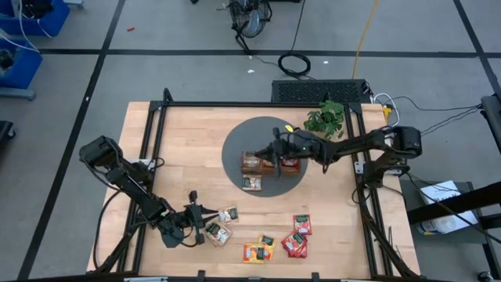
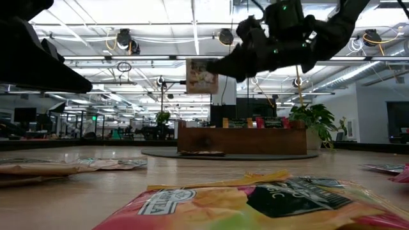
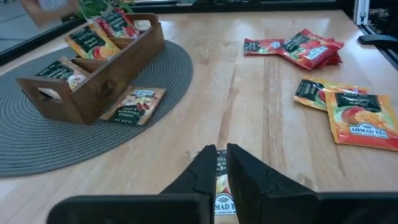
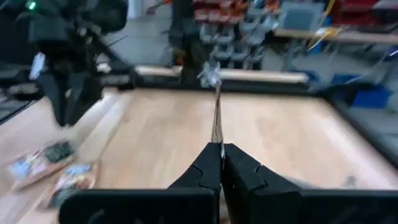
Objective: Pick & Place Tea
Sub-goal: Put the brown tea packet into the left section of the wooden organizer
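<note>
Tea sachets: most lie loose on the wooden table [image 1: 196, 141] near its front edge, some already in the three-compartment tray [image 1: 270, 164] on the round grey mat [image 1: 235, 149]. One sachet [image 2: 201, 76] hangs edge-on, pinched in the clenched right gripper [image 4: 219, 149] directly above the tray, so it needs a straight drop with clear air below. Left gripper [image 3: 222, 163] sits low over a beige sachet [image 3: 222, 180], fingers nearly closed; it's not gripped. Open table lies between it and the tray.
</note>
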Available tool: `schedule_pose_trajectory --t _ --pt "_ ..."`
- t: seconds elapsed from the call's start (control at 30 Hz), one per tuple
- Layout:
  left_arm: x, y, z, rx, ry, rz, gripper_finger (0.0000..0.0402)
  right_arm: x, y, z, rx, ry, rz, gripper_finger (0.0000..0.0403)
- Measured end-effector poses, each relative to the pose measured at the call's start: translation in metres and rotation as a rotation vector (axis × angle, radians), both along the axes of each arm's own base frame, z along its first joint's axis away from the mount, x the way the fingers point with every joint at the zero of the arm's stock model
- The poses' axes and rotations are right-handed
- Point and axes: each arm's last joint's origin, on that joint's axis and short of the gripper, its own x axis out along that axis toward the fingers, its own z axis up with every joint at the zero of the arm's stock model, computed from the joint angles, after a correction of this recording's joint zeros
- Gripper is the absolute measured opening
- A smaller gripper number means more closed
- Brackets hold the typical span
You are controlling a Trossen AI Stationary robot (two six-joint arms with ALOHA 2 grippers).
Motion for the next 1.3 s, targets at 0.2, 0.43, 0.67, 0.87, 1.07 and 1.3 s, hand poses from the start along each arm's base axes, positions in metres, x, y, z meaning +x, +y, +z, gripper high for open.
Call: schedule_pose_trajectory --t 0.2,0.43,0.67,0.87,1.07,1.3 --pt "-0.001 0.001 -0.001 0.002 0.01 0.003 0.0026 0.005 -0.011 -0.022 0.037 0.046 -0.01 0.0" --pt "-0.001 0.001 -0.001 0.001 0.01 0.003 0.0006 0.01 -0.019 -0.041 0.094 0.047 -0.044 0.0" --pt "-0.001 0.001 -0.001 0.002 0.01 0.003 0.0022 0.009 -0.023 -0.046 0.115 0.085 -0.089 0.0" --pt "-0.001 0.001 -0.001 0.005 0.01 0.002 0.004 0.01 -0.024 -0.059 0.119 0.125 -0.115 0.0" --pt "-0.001 0.0 -0.001 0.0 0.007 0.003 0.0041 0.012 -0.025 -0.072 0.131 0.13 -0.117 0.0" --pt "-0.001 0.0 -0.001 0.0 0.007 0.003 0.0042 0.012 -0.025 -0.075 0.139 0.139 -0.124 0.0"
